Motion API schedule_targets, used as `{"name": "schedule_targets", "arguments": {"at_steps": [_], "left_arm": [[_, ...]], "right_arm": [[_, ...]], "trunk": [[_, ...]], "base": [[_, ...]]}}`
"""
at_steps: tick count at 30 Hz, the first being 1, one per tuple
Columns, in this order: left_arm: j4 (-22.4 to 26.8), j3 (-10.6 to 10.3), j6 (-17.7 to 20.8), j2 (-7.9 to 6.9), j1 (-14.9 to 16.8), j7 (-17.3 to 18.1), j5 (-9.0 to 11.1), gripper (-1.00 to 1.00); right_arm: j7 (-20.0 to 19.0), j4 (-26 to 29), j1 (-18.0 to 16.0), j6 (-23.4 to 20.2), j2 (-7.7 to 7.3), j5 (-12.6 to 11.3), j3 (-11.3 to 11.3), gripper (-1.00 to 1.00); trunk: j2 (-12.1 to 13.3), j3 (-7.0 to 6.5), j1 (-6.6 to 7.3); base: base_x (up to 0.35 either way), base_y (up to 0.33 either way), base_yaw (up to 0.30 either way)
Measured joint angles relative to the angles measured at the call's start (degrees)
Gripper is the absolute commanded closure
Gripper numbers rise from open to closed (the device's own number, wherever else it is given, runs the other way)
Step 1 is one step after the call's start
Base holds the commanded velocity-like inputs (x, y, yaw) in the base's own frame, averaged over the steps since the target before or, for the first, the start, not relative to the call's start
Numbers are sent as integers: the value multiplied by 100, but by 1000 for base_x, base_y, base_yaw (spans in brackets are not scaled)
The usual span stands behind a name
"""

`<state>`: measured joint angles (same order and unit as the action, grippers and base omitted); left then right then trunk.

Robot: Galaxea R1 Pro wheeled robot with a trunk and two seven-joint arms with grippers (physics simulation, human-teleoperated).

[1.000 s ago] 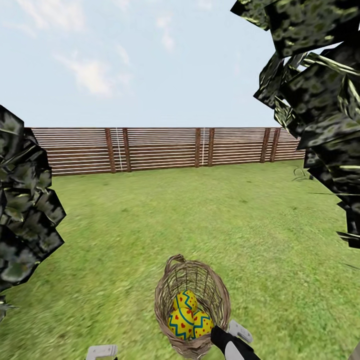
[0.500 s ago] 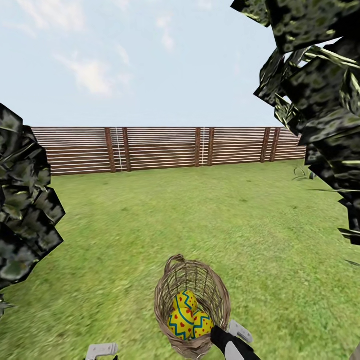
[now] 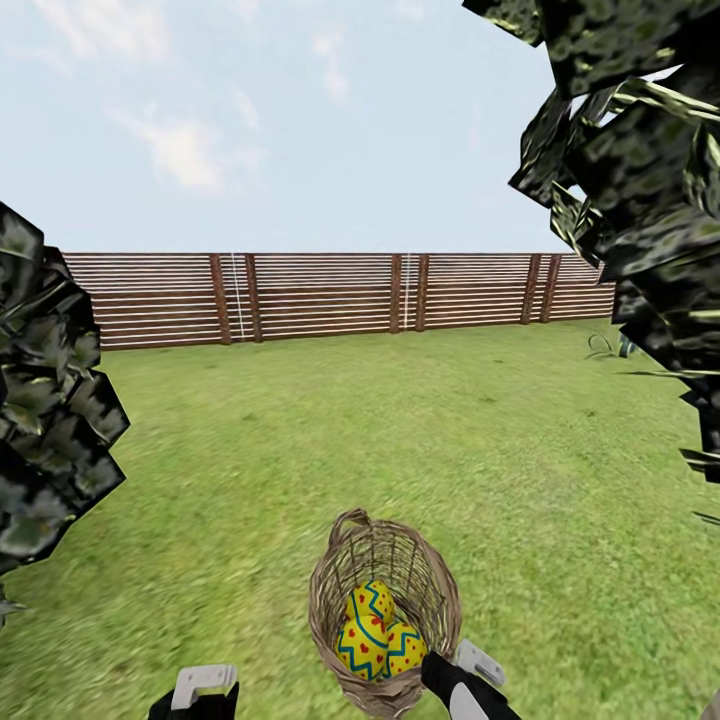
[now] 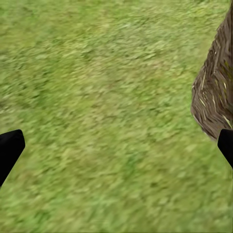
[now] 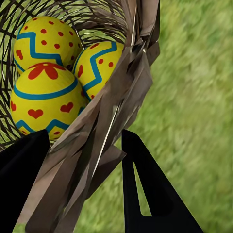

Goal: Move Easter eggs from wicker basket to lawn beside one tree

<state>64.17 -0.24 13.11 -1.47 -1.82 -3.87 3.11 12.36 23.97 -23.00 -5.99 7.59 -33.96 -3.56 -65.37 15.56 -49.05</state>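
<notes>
A fenced garden: green lawn (image 3: 300,450), slatted wooden fence (image 3: 320,298), dark-leaved trees (image 3: 640,200), open sky.

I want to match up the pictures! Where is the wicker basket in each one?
Head view: the wicker basket stands on the lawn at bottom centre, eggs inside.
Left wrist view: its brown woven side shows at the right edge.
Right wrist view: its rim runs between the right gripper's fingers.
Shared landmark: the green lawn.

wicker basket (image 3: 385,600) on lawn (image 3: 300,440)
</notes>
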Motion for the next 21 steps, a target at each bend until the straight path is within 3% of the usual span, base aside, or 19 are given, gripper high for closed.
{"name": "schedule_targets", "arguments": {"at_steps": [21], "left_arm": [[56,-4,-34,0,-1,9,-1,-100]], "right_arm": [[1,-7,0,0,-4,1,1,100]], "trunk": [[-843,377,-461]], "base": [[0,0,0]]}}
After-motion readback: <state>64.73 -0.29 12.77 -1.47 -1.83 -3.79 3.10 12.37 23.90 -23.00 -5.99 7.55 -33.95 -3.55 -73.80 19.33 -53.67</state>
